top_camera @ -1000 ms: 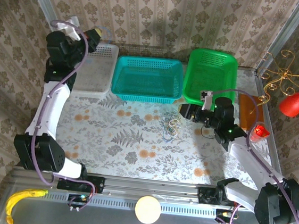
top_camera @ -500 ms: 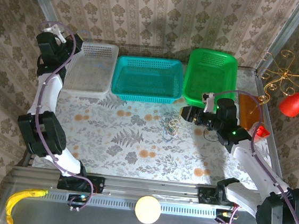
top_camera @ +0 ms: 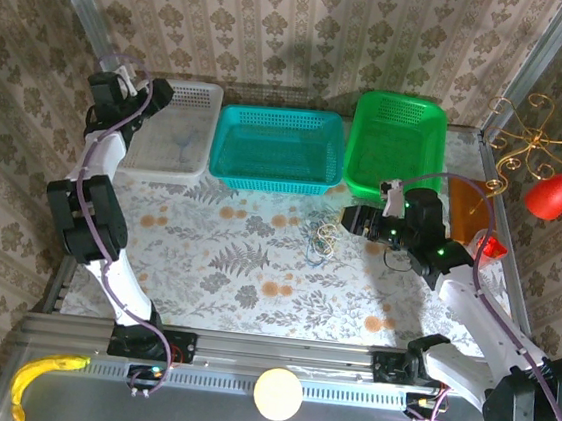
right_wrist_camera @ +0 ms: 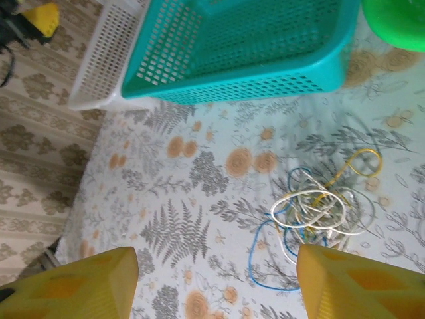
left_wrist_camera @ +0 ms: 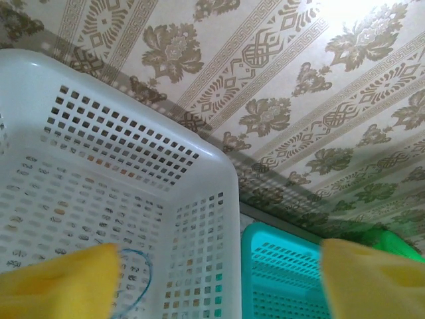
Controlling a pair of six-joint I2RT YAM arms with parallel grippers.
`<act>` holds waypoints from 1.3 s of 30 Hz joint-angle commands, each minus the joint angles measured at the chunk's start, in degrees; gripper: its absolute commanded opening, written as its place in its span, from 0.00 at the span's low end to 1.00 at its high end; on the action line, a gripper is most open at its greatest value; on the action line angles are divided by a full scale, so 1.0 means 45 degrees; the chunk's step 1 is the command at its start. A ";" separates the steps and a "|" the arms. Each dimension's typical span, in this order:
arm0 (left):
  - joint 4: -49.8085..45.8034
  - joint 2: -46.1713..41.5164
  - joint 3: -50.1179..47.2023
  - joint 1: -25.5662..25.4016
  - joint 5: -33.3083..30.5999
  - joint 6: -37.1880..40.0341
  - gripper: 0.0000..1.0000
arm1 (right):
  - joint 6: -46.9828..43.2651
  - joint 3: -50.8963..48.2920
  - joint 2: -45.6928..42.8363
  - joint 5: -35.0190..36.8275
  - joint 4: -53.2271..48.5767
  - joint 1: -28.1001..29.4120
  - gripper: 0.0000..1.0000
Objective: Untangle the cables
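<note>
The cables (top_camera: 320,243) lie in a small tangle of blue, whitish and yellow loops on the flowered table, in front of the teal basket (top_camera: 276,183). In the right wrist view the tangle (right_wrist_camera: 321,211) is ahead and to the right of my open right gripper (right_wrist_camera: 212,286), apart from it. From above, the right gripper (top_camera: 350,218) hovers just right of the tangle. My left gripper (top_camera: 153,91) is over the white basket (top_camera: 169,169) at the back left, open and empty (left_wrist_camera: 219,286). One blue cable (left_wrist_camera: 138,284) lies loose on that basket's floor (top_camera: 182,143).
A green basket (top_camera: 401,103) stands right of the teal one. An orange mat (top_camera: 463,205) and red ornaments (top_camera: 554,194) sit at the right edge. Patterned walls close the back and sides. A banana (top_camera: 42,375) and a pale ball (top_camera: 278,394) rest on the near rail.
The left gripper has opened, and a blue cable now lies in the white basket. The left arm came down and toward the front. The right gripper edged slightly toward the tangle.
</note>
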 commanded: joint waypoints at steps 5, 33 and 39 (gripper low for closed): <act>-0.0842 -0.1670 0.0584 -0.0029 0.0160 0.0442 1.00 | -0.0499 0.0991 0.0647 0.2128 -0.1457 0.0183 0.66; -0.0998 -0.7284 -0.7931 -0.8171 -0.2920 0.0219 1.00 | -0.0501 0.1634 0.7059 0.2292 0.0640 0.1607 0.52; -0.0606 -0.7066 -0.8281 -0.8565 -0.2826 0.0048 1.00 | -0.0380 0.2502 0.7410 0.2101 0.0688 0.2768 0.31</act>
